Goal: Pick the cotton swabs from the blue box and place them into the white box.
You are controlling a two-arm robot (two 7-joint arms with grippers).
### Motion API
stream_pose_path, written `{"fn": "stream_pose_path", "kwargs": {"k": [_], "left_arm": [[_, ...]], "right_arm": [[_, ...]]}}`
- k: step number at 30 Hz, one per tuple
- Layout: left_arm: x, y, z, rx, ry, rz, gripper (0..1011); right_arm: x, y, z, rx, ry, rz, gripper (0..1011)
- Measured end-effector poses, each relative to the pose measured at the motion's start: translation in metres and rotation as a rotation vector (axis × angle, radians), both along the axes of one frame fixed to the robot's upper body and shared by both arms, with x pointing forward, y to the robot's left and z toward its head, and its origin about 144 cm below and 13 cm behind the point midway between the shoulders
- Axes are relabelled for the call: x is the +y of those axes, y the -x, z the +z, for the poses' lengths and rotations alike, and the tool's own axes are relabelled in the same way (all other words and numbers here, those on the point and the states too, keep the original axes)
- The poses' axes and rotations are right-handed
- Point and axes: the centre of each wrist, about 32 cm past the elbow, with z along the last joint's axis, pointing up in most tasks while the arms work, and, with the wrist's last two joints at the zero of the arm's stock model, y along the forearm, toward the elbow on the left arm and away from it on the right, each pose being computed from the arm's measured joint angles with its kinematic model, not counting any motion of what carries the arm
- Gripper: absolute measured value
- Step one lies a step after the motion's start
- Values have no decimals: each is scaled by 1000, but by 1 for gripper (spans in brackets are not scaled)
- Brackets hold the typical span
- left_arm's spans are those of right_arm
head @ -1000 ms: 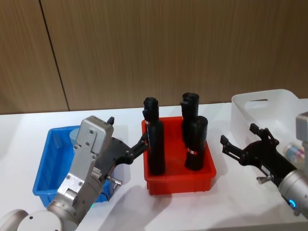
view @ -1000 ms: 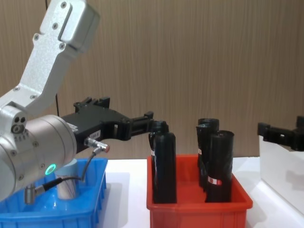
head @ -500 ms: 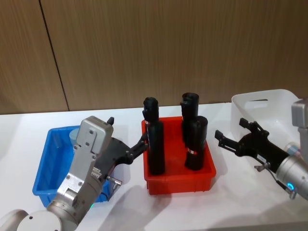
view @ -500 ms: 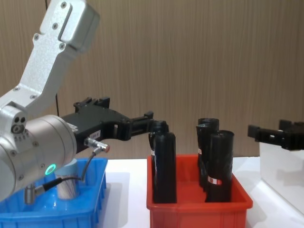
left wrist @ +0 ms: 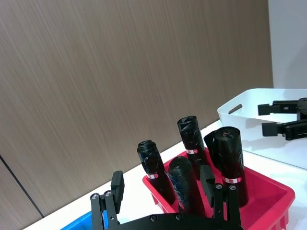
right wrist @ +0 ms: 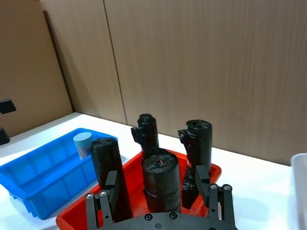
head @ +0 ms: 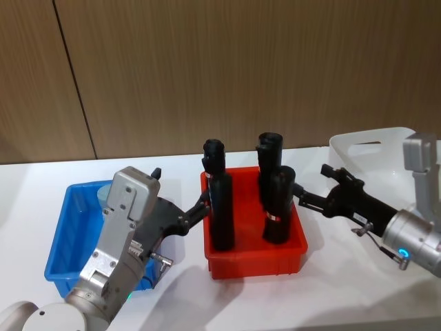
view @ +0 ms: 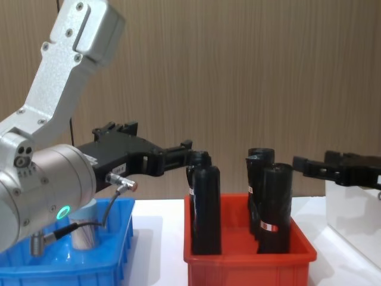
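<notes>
Black fingers spread and empty, my right gripper (head: 311, 187) swings leftward from the white translucent plastic box (head: 386, 157), heading for the black rolls in the red bin, my left gripper (head: 200, 207) parked open.

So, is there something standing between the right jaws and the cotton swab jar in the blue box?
Yes. The red bin with its tall black rolls stands between the open right gripper and the cotton swab jar in the blue box.
</notes>
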Motion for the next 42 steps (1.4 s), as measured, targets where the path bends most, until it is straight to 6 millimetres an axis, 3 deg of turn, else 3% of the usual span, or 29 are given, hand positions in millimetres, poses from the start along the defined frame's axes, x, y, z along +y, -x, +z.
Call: {"fn": "stream_pose_path", "kwargs": {"k": [19,42], "left_arm": [[0,0,0,0,0,0,1004],[0,0,0,0,0,0,1004]], "right_arm": [[14,-37,-11,15,-17,88,1001],[19,-58,-16,18,-29,100,1001]]}}
